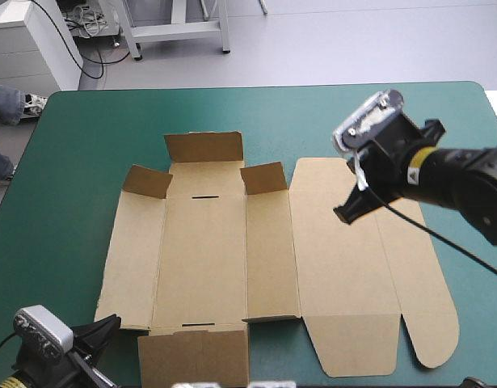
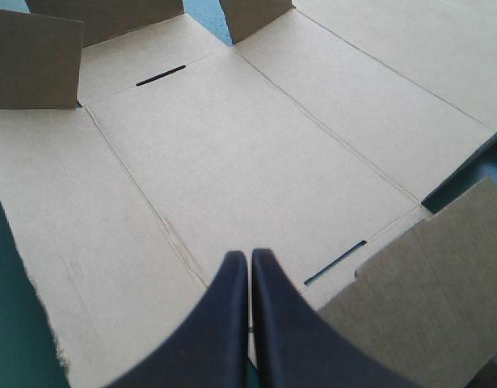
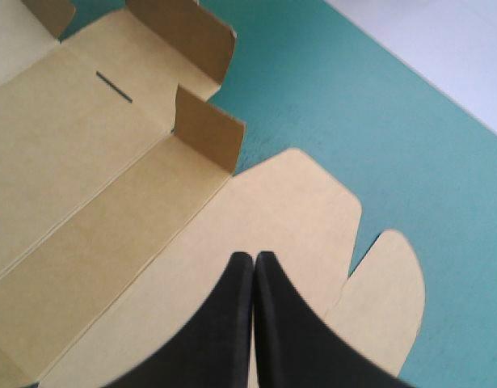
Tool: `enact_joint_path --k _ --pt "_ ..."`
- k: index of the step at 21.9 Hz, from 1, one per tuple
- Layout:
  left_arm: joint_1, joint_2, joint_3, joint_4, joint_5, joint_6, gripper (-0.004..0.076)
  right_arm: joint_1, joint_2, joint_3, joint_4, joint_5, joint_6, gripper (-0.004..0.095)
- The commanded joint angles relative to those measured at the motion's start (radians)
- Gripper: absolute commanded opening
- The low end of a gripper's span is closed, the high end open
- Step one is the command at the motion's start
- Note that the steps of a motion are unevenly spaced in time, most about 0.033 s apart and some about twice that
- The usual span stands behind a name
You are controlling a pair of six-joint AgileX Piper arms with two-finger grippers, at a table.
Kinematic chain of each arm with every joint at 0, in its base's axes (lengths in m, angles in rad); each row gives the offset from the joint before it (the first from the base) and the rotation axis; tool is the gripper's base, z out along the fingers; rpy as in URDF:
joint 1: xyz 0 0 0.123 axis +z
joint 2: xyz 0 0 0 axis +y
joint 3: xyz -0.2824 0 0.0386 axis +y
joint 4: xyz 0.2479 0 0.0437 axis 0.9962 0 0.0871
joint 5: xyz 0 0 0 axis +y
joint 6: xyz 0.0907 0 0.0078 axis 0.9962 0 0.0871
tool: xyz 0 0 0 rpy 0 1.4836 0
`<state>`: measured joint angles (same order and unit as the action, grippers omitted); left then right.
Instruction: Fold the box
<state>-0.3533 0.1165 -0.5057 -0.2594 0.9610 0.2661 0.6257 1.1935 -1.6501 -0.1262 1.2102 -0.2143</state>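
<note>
Right pincer (image 1: pixel 345 217): fingers closed tip to tip and empty, held above the box (image 1: pixel 204 259) without touching it. Under and ahead of it the lid panel (image 1: pixel 345 267) lies flat on the teal-green surface (image 1: pixel 86 129). A rounded tuck tab (image 3: pixel 385 299) sits just beside its tips.

Left pincer (image 2: pixel 250 255): likewise closed and empty, low at the near left corner of the box. Ahead of it stretches the base panel (image 2: pixel 232 162). A locking slot (image 2: pixel 335 263) lies just beside the tips, and the near end flap (image 2: pixel 426 307) is partly raised on the same side.

Condition of the box: a brown cut sheet, mostly flat. The far end flap (image 1: pixel 204 147) and the corner flaps (image 1: pixel 147 180) stand up. The long side walls lie flat.

Step in hand, as judged: early, positioning before wall raising. The next move likely calls for one pincer to slide under a side-wall edge and hinge it along its crease. The other should press the base panel down so the sheet does not shift.
</note>
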Motion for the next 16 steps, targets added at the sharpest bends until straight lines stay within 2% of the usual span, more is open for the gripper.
enact_joint_path --k 1,7,12,16 --pt "-0.004 0.016 -0.022 -0.015 -0.065 0.002 -0.0008 -0.002 -0.172 0.225 -0.013 -0.115 0.095 -0.0019" --pt "-0.004 0.016 -0.022 -0.015 -0.065 0.002 -0.0008 -0.002 -0.498 0.741 0.005 -0.308 0.27 -0.0019" --pt "-0.004 0.016 -0.022 -0.015 -0.065 0.002 0.0 -0.002 -0.684 0.995 0.009 -0.426 0.318 -0.0019" --pt "-0.004 0.016 -0.022 -0.017 -0.065 0.002 0.0092 -0.002 -0.825 1.119 0.049 -0.519 0.324 -0.002"
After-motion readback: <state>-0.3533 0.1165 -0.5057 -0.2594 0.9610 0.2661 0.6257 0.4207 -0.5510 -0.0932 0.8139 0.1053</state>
